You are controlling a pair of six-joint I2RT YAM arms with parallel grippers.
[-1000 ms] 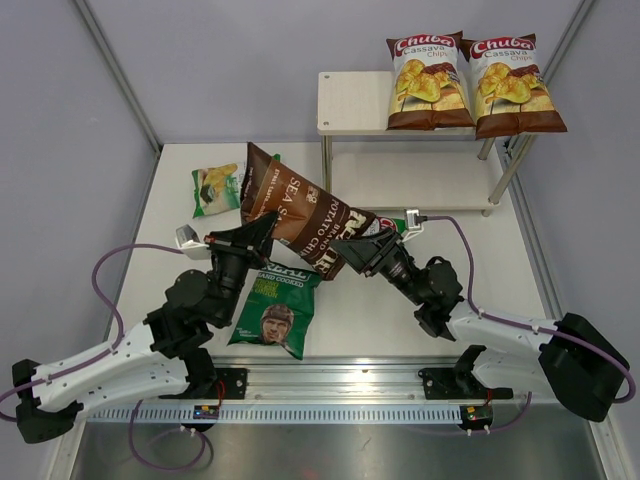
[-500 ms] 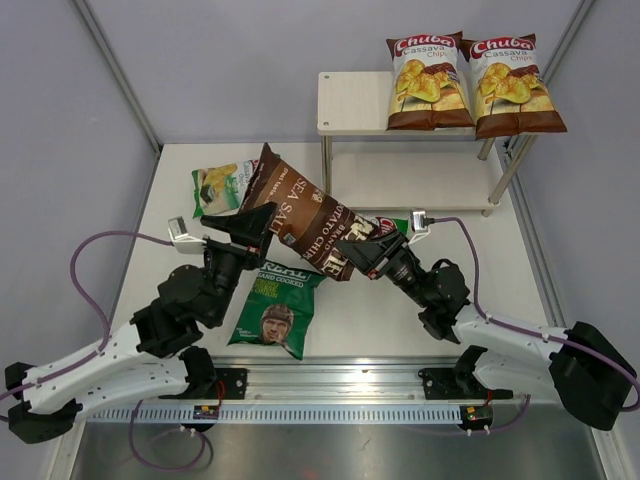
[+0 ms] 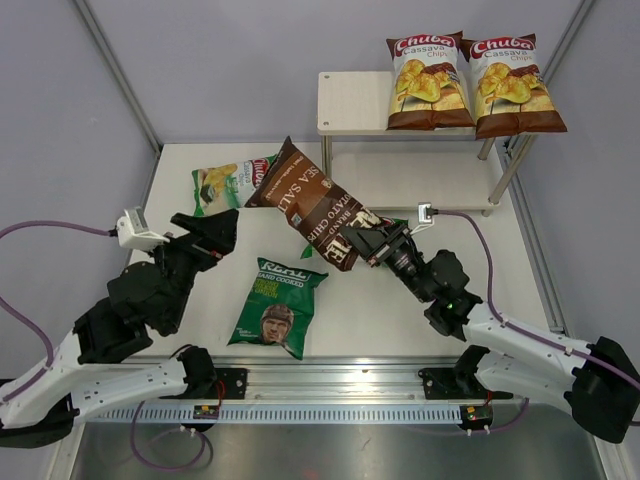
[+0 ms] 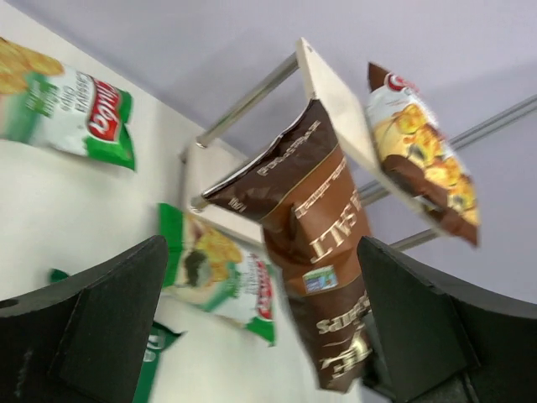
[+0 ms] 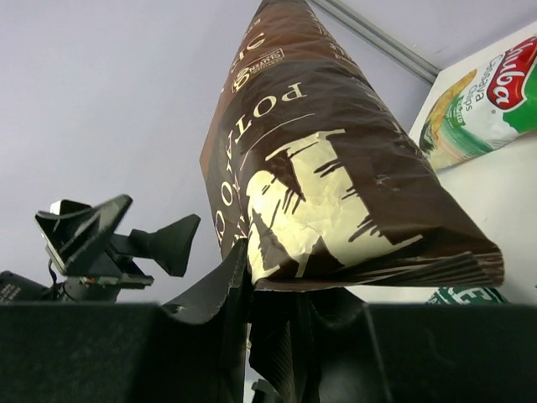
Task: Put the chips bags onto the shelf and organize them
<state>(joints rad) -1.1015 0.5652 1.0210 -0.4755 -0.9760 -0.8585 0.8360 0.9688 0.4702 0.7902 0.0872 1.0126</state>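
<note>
Right fingers (image 3: 358, 242): clenched on the crumpled bottom end of the Kettle Sea Salt bag (image 3: 310, 200) (clearest in the right wrist view).
Kettle Sea Salt bag: off the desk (image 3: 350, 320), tilted, free end up and to the left, near the shelf's left legs, touching neither board.
Left fingers (image 3: 205, 222): released, spread wide, grasping nothing, left of the held bag and apart from it.
REAL bag (image 3: 275, 305): flat on the desk between the arms.
First green Chuba bag (image 3: 218, 187): flat at the desk's far left.
Second green Chuba bag (image 4: 222, 273): flat beneath the held bag, mostly hidden from above.
Shelf (image 3: 350, 100): far right of the desk.
Top board: two brown Chuba bags (image 3: 430, 80) (image 3: 510, 85) side by side, touching, on its right part.
</note>
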